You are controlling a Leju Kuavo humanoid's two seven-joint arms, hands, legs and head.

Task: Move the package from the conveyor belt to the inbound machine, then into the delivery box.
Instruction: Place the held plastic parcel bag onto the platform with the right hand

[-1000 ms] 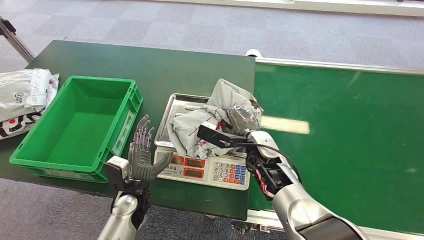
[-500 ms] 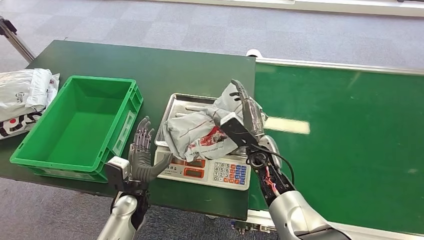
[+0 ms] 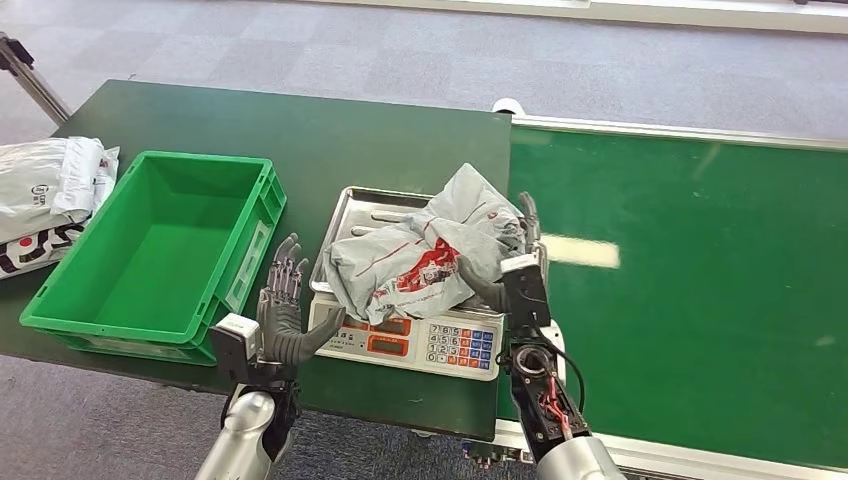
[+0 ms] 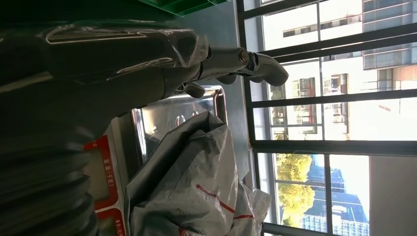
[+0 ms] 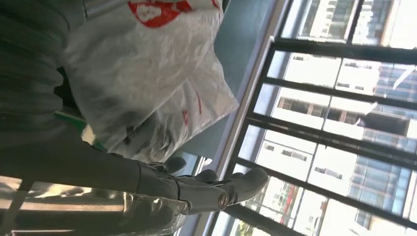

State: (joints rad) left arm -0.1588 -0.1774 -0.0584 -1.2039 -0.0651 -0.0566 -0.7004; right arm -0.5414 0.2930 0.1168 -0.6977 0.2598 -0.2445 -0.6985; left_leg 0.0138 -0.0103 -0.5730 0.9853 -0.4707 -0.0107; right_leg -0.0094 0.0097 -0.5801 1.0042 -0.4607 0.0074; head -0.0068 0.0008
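A crumpled grey plastic package (image 3: 415, 255) with red print lies on the steel tray (image 3: 345, 215) of the inbound scale, hanging over its display. My right hand (image 3: 515, 255) stands upright against the package's right side, fingers straight and spread, thumb low by the bag. In the right wrist view the package (image 5: 147, 64) lies beside the palm with the fingers (image 5: 216, 189) stretched out past it. My left hand (image 3: 285, 310) is open and upright at the scale's front left corner, holding nothing. In the left wrist view the package (image 4: 196, 187) is below the fingers (image 4: 236, 61).
An empty green delivery box (image 3: 150, 250) sits left of the scale on the dark green table. The scale's keypad (image 3: 455, 345) faces me. The green conveyor belt (image 3: 700, 280) runs on the right. More bagged parcels (image 3: 45, 200) lie at the table's far left.
My right hand has turned from lying over the package to standing upright at its right side. The package has dropped flatter onto the tray. The left hand has stayed put.
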